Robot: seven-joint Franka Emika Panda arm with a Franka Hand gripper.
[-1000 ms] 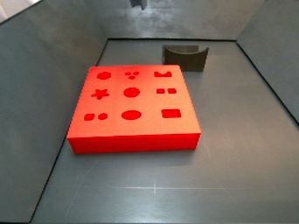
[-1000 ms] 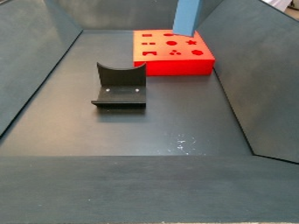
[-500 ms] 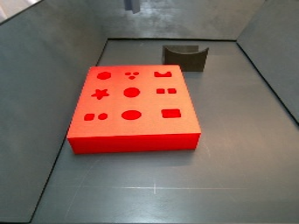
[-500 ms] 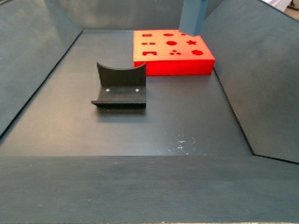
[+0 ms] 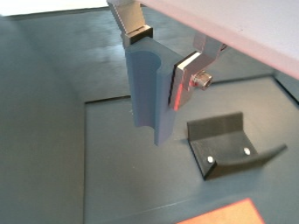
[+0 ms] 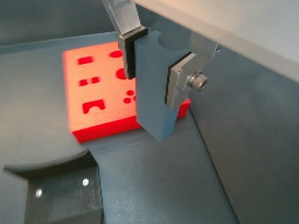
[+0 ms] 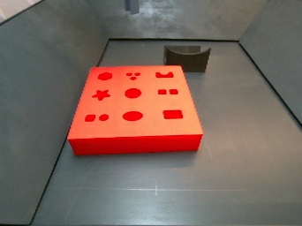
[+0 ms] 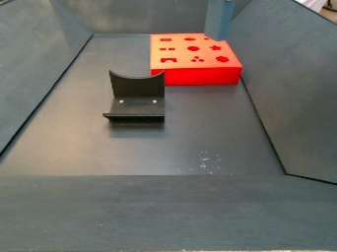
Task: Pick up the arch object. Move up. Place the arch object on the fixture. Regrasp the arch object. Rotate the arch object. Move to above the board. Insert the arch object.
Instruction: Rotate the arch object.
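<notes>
Clamped between my gripper's (image 5: pixel 162 59) two silver fingers (image 5: pixel 187 77) is the arch object (image 5: pixel 146 87), a slate blue-grey block hanging lengthwise below the pads, high above the floor. In a side view only its lower end (image 8: pixel 219 15) shows at the frame's top edge, above the board's far side.

I see a dull dark grey floor (image 8: pixel 158 148) with faint pale specks, boxed in by sloping grey walls (image 7: pixel 53 35). The board (image 7: pixel 132 108) lies flat on it, bright red, its recessed shapes facing up. The fixture (image 8: pixel 136 96) stands apart from the board, on its base plate, scoop upward; two screw heads show on the plate in both wrist views.

I can read no labels or writing anywhere.
</notes>
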